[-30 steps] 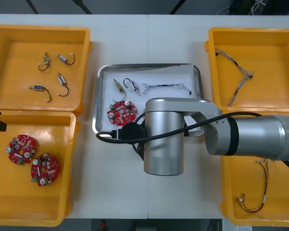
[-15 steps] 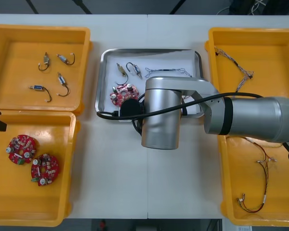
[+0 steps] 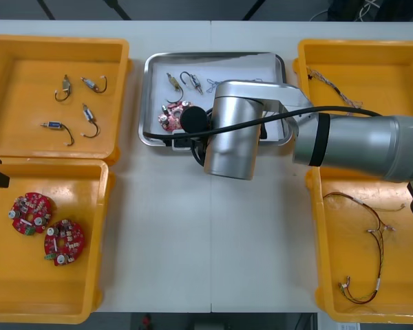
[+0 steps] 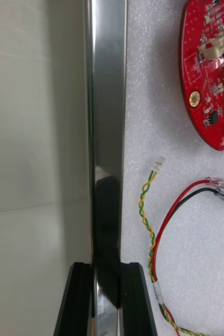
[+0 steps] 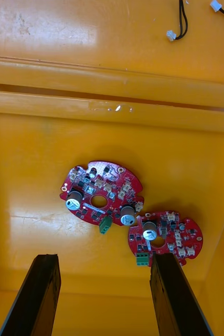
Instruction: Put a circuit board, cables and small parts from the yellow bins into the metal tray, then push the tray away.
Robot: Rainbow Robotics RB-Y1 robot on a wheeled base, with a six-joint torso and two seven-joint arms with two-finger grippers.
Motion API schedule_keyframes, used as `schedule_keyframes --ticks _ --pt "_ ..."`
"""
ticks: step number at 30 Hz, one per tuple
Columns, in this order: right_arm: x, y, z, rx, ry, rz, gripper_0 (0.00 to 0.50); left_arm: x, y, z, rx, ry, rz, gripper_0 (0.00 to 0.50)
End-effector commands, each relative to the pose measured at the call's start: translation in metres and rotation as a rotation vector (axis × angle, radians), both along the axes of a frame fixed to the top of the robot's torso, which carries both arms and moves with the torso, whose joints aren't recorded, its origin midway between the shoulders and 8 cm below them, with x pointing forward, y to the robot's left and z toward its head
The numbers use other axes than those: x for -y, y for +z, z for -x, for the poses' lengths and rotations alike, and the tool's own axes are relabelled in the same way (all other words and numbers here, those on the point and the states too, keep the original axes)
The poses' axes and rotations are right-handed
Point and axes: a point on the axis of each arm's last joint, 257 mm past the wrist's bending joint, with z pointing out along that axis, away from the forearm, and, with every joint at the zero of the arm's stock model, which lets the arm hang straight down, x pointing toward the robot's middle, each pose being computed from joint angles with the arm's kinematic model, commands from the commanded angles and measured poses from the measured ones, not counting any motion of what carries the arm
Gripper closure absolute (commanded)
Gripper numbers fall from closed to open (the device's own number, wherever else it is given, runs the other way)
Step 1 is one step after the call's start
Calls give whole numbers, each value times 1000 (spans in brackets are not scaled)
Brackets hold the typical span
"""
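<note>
Right pincer (image 4: 106, 270) grips metal tray (image 4: 107, 105) rim.

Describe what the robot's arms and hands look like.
The right arm is built of thick brushed-silver cylinders, with a black band at one joint and a black cable running along it. The right hand has two flat, matte black fingers with squared tips. The left hand has the same plain black fingers, without markings.
</note>
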Motion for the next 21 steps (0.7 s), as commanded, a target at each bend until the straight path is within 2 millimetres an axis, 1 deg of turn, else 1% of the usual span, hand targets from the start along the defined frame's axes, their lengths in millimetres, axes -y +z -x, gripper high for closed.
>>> schedule_keyframes --ticks 1,5,10,21 --pt "-7 40 -25 81 44 19 500 -16 13 1 2 -12 -56 0" --pt "-14 46 -41 106 75 -14 500 -16 13 1 2 -12 -56 0" --pt "-14 53 -60 135 91 -38 500 -16 13 1 2 -12 -56 0" --pt "-22 76 -96 213 141 -89 500 -16 13 1 2 -12 -56 0"
